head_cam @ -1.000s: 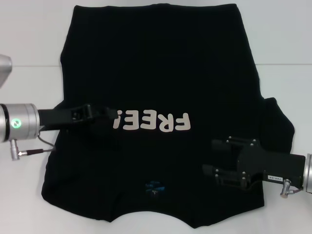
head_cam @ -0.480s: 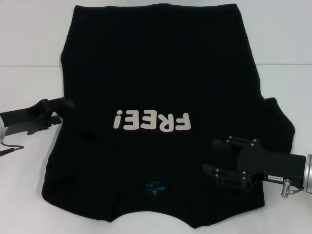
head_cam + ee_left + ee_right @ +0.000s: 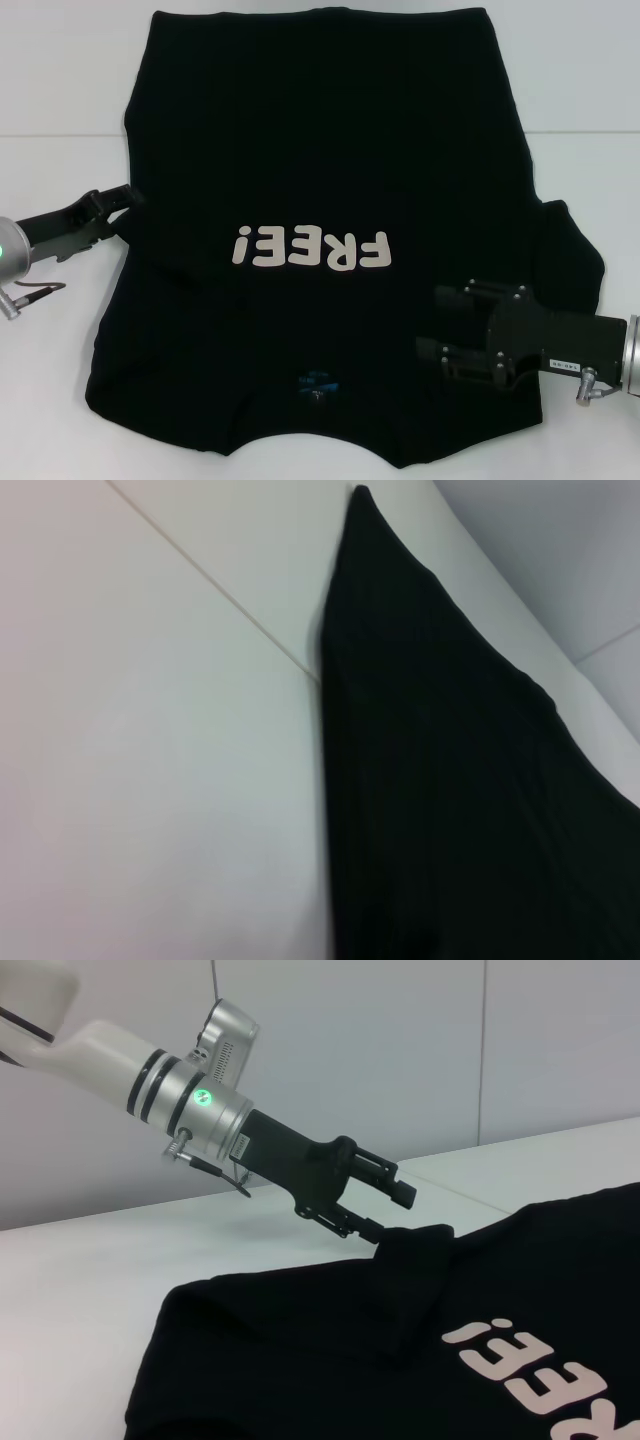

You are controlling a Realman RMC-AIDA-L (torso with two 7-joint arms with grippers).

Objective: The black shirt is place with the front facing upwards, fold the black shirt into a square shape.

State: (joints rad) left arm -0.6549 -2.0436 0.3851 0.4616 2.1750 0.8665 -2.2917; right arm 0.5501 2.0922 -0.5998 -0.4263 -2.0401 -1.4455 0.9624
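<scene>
The black shirt (image 3: 320,130) lies flat on the white table, front up, with its off-white "FREE!" print (image 3: 310,250) mid-chest and the blue neck label (image 3: 318,380) near me. Its right sleeve (image 3: 570,250) sticks out; no left sleeve sticks out. My left gripper (image 3: 122,203) is at the shirt's left edge, open and empty. In the right wrist view the left gripper (image 3: 395,1212) has its fingers apart, next to a raised bump of cloth (image 3: 415,1245). My right gripper (image 3: 432,322) is open over the shirt's right side, below the print. The left wrist view shows only the shirt's edge (image 3: 450,780).
The white table (image 3: 60,80) shows bare to the left and right of the shirt and at the far corners. A seam line crosses the table (image 3: 570,133). The shirt's collar end reaches the near edge of the view.
My left gripper has drawn back leftward from over the shirt beside the print to the shirt's left edge. The right arm and the shirt's outline have not moved.
</scene>
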